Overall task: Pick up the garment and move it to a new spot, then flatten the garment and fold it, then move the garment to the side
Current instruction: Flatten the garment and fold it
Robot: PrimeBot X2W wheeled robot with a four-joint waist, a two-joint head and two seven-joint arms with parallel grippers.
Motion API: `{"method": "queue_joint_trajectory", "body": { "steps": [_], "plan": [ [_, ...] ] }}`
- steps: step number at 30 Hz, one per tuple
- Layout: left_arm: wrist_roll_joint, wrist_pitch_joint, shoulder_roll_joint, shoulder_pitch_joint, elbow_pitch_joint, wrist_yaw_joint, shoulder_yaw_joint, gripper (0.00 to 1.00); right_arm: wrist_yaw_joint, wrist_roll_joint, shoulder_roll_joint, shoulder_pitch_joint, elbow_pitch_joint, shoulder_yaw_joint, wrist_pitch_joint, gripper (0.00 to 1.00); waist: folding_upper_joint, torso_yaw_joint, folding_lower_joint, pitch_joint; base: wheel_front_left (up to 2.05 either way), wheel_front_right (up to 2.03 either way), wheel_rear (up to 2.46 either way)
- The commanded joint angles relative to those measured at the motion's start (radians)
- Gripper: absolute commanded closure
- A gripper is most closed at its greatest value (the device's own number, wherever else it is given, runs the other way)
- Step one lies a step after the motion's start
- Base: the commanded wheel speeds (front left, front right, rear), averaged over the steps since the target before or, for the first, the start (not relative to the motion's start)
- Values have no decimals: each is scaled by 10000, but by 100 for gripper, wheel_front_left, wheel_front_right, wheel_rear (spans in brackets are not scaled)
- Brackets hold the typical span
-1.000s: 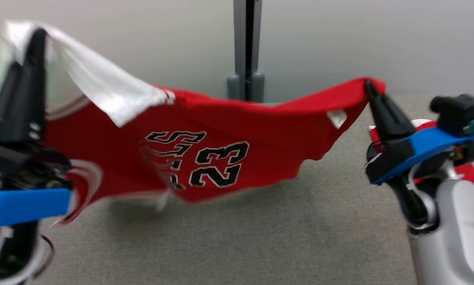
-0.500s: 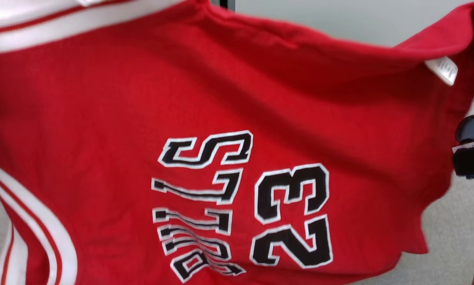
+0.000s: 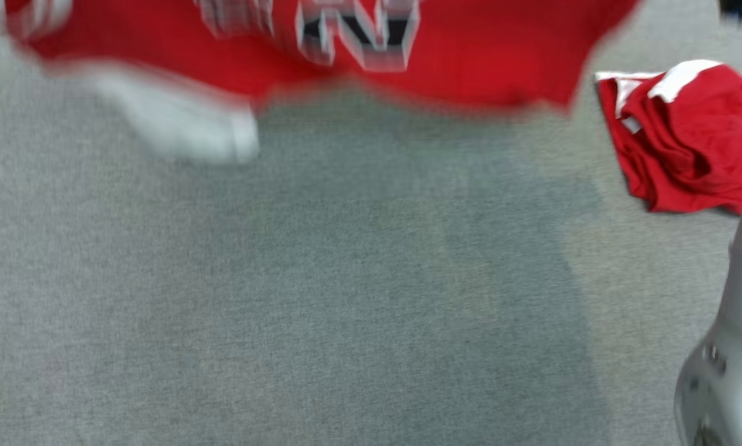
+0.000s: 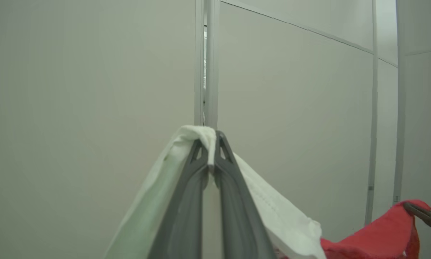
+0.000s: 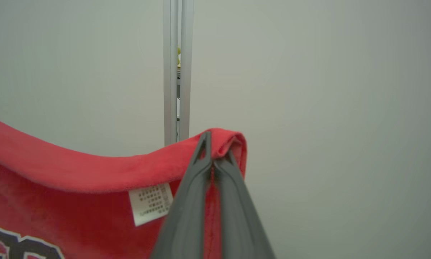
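While left fingers pinch its white trim, right fingers pinch the soft red jersey.

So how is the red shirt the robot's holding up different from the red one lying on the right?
The held jersey hangs in the air, pinched by the left gripper and the right gripper; the crumpled garment lies untouched on the grey surface. The held jersey is stretched wide; the crumpled garment is bunched up. The held jersey shows black lettering; the crumpled garment shows none. Both are red with white parts.
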Motion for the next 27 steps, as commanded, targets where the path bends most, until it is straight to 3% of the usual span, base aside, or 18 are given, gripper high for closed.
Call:
{"method": "queue_joint_trajectory", "body": {
  "steps": [1, 5, 10, 17, 22, 27],
  "plan": [
    [372, -206, -136, -767, 631, -200, -209, 100, 1, -441, 30, -807, 688, -9, -378, 100, 0, 278, -4, 423, 0, 0, 0],
    [978, -811, -654, -1846, 2045, -551, -751, 100, 1, -1402, 64, -2086, 2577, 103, -1113, 100, 0, 535, -4, 1009, 0, 0, 0],
    [1051, -1819, -1358, -1704, 3270, -748, -1026, 100, 1, -2026, 71, -2919, 4722, -172, -2334, 100, 0, 978, -4, 1772, 0, 0, 0],
    [909, -3285, -1950, 29, 3996, -925, -1343, 100, 1, -2488, 68, -2471, 7433, -299, -4325, 100, 0, 1399, -4, 2457, 0, 0, 0],
    [722, -4288, -1905, 1640, 3830, -1006, -1290, 100, 1, -1747, 57, -2039, 8888, 63, -5624, 100, 0, 1364, -4, 2512, 0, 0, 0],
    [216, -5045, -1780, 3495, 3380, -943, -959, 100, 1, -1112, 62, -1538, 9554, 224, -6328, 100, 0, 1246, -4, 2217, 0, 0, 0]
  ]
}}
